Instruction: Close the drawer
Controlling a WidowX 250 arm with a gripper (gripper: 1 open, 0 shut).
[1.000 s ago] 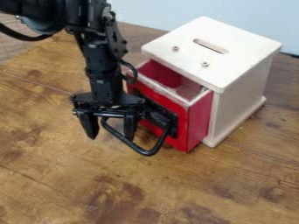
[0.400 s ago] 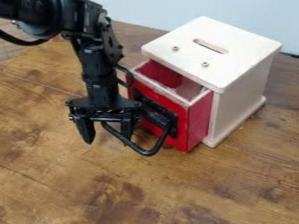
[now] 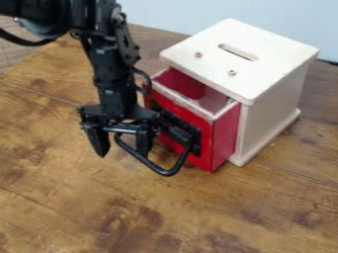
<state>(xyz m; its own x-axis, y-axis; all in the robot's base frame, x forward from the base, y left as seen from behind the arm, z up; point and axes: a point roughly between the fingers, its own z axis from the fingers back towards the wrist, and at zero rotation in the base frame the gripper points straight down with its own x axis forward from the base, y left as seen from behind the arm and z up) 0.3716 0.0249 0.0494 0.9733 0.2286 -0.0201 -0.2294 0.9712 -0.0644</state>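
The red drawer stands partly pulled out of the white wooden cabinet, its red inside showing at the top. A large black loop handle sticks out from the black mount on its red front panel. My gripper hangs open just left of the drawer front, fingers pointing down. One finger is left of the handle, the other lies over the loop. Whether it touches the handle I cannot tell.
The cabinet sits on a brown wooden table and has a slot on top. The black arm comes in from the upper left. Open tabletop lies in front and to the left.
The gripper dipped slightly left and down, then came back a little toward the drawer front. The drawer has not visibly moved.
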